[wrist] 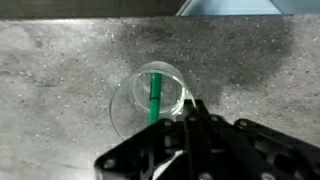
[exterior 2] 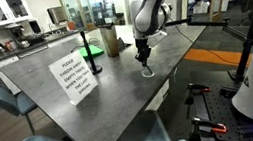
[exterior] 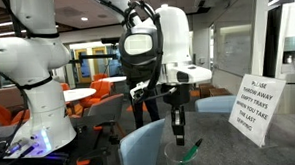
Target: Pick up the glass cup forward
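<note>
Looking down the wrist view, I see the glass cup [wrist: 135,100] held above the speckled grey table [wrist: 50,90], with a green pen [wrist: 155,98] inside. My gripper [exterior 2: 143,55] hangs just over its rim, and the jaws are clenched. The white sign [exterior 2: 72,77] stands well apart from the cup. Orange chairs [exterior: 106,89] sit in the room behind.

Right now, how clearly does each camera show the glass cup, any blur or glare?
Wrist view: soft focus, the glass cup shows mainly as a pale rim around the green pen. In both exterior views it is small, low-resolution and nearly transparent.
</note>
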